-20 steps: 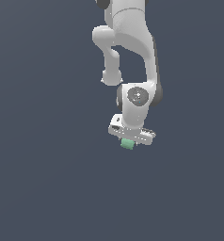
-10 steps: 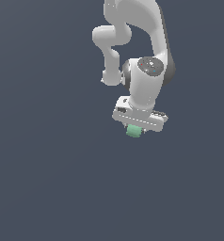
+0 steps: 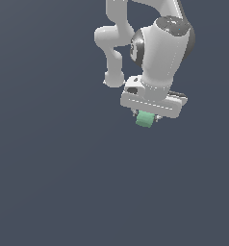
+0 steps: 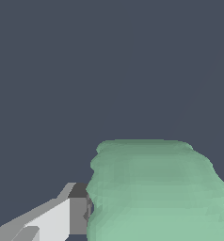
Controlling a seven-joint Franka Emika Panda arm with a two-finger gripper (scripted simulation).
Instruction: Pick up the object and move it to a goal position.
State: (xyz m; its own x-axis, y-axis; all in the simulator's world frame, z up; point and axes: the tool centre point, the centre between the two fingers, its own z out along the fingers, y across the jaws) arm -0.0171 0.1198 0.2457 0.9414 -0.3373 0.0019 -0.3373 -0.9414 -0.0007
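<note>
The object (image 3: 145, 119) is a small mint-green lumpy, rounded block, hanging just under the white hand of the arm in the exterior view. My gripper (image 3: 146, 118) is shut on it, and the block is much narrower than the hand above. The fingers are mostly hidden behind the hand and the block there. In the wrist view the object (image 4: 156, 188) fills the near part of the picture, with one grey finger (image 4: 78, 207) pressed against its side. No goal marker shows in either view.
The white arm (image 3: 159, 48) rises from the hand toward the top of the exterior view. Around and below it there is only a plain dark blue-grey background, with no other objects or edges visible.
The arm has carried the block upward and toward the exterior view's right. The hand has tilted and looms larger. The block stays held.
</note>
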